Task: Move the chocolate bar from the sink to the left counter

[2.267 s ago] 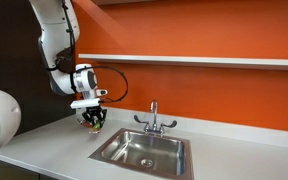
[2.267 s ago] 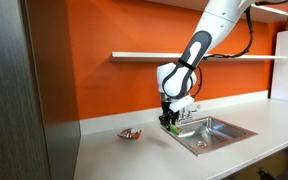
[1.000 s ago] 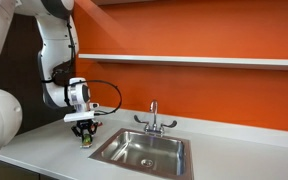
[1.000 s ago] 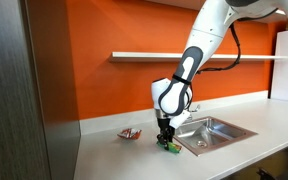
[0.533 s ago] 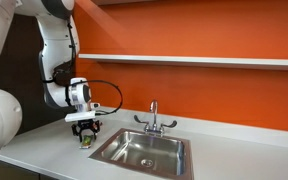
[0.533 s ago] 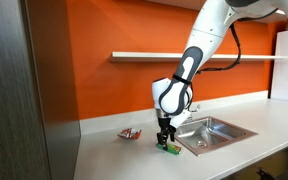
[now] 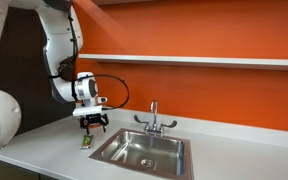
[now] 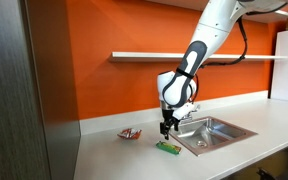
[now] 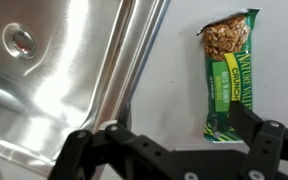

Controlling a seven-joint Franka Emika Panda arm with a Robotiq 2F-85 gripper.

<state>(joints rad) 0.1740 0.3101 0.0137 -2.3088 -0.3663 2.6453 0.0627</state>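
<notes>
The granola bar [image 9: 229, 75], a green packet, lies flat on the light-grey left counter [image 9: 174, 70], just beside the rim of the steel sink [image 9: 54, 70]. In both exterior views the bar [image 7: 86, 143] [image 8: 167, 148] rests on the counter with nothing touching it. My gripper [image 7: 92, 124] [image 8: 167, 124] hangs a short way above it, open and holding nothing. From the wrist view, the gripper [image 9: 184, 128] looks straight down, and one finger [image 9: 249, 122] overlaps the bar's lower end.
A red-and-white packet [image 8: 131, 133] lies on the counter [image 8: 114, 150] further from the sink [image 8: 212, 130]. The chrome faucet [image 7: 154, 121] stands behind the basin [image 7: 144, 150], whose drain [image 9: 21, 40] shows. A shelf [image 7: 184, 60] runs along the orange wall.
The gripper opened, let go of the granola bar on the counter, and rose a little above it. The bar stays where it was set down.
</notes>
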